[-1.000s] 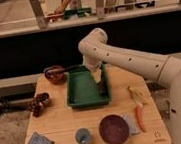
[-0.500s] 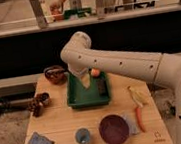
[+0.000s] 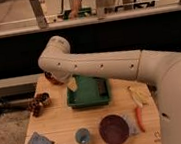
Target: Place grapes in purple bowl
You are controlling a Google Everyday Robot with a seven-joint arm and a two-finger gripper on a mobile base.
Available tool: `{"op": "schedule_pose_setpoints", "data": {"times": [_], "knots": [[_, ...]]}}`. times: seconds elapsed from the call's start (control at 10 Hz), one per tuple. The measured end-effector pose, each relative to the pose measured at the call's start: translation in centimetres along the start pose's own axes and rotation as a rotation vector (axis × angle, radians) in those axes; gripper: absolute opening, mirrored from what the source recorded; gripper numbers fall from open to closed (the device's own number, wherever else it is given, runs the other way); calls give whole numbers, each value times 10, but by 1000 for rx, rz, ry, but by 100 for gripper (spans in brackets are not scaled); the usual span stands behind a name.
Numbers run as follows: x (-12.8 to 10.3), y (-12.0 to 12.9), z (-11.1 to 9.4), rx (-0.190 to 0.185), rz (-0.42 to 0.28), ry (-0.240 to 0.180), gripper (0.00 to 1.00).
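Note:
The grapes (image 3: 36, 102) are a dark reddish-brown cluster at the table's left edge, next to a small dark cup. The purple bowl (image 3: 113, 129) sits empty near the front edge, right of centre. My arm reaches in from the right, with its elbow high at the upper left. My gripper (image 3: 71, 84) hangs at the left rim of the green tray (image 3: 88, 101), to the right of and behind the grapes and apart from them. It is far from the bowl.
A small blue-grey cup (image 3: 83, 136) and a blue-grey block (image 3: 41, 143) stand at the front left. A reddish-brown bowl (image 3: 51, 80) is mostly hidden behind my arm. A dark item (image 3: 102, 87) lies in the tray. A yellow item (image 3: 136, 95) and a red one (image 3: 140, 117) lie at the right.
My arm has swung left, and the gripper has moved from over the tray's middle to its left rim, closer to the grapes. The objects on the table have not moved.

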Motion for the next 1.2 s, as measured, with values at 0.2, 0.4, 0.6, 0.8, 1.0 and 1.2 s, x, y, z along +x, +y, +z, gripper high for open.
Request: {"op": "schedule_pose_setpoints", "data": {"times": [0.2, 0.4, 0.6, 0.8, 1.0, 1.2], "knots": [[-25, -22, 10, -23, -59, 4, 80], [-55, -43, 23, -51, -129, -2, 80], [-74, -52, 32, -73, -177, -26, 80], [-90, -61, 37, -90, -211, -72, 80], [-106, -75, 40, -86, -233, -120, 80], [-112, -82, 49, -85, -238, -174, 80]]}}
